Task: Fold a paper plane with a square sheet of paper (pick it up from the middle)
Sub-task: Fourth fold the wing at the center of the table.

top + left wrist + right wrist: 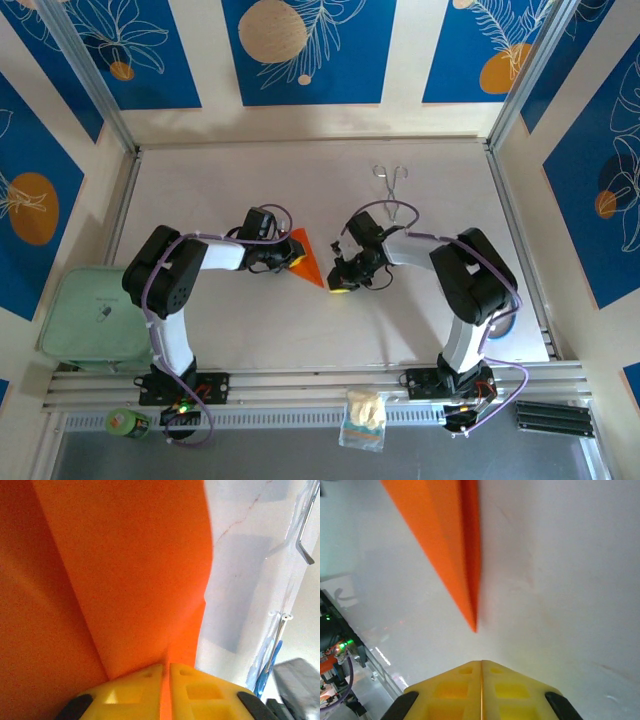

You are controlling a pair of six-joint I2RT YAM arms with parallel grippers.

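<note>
The square sheet of paper [306,260], bright orange, is folded into a creased, pointed wedge like a paper plane and sits mid-table, its tip pointing toward the near right. My left gripper [284,258] is shut on the wedge's wide end. In the left wrist view the paper [125,570] runs up from between the yellow fingers [195,692] of that gripper [166,672]. My right gripper [341,286] is shut just past the tip. In the right wrist view the paper's point [470,605] stops a short way ahead of the gripper [481,663], not touching it.
Metal tongs [391,182] lie at the far side of the table, also seen at the right of the left wrist view [304,540]. A pale green container [88,318] sits off the left edge. A small plastic bag [364,420] rests on the front rail.
</note>
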